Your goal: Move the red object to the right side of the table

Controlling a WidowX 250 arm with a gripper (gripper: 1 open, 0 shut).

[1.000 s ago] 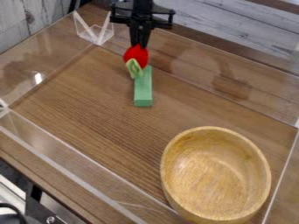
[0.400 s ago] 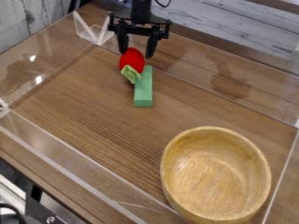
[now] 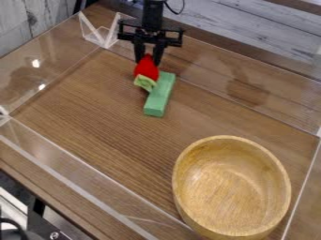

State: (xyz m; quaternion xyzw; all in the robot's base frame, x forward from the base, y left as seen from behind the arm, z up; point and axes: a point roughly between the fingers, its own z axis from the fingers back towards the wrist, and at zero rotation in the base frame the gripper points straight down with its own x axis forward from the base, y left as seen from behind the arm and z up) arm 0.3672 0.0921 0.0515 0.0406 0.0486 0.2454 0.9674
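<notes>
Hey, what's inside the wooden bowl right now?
The wooden bowl looks empty: only its bare inner wall and bottom show. The near inner wall is hidden by the rim. The red toy strawberry sits far off, by the green block.

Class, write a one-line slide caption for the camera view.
Robot gripper lowered over a red toy strawberry beside a green block, wooden bowl in front, on a wood-grain table.

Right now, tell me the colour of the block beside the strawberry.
Green. The block lies on the table, touching the red strawberry; it shows in the only camera view.
</notes>
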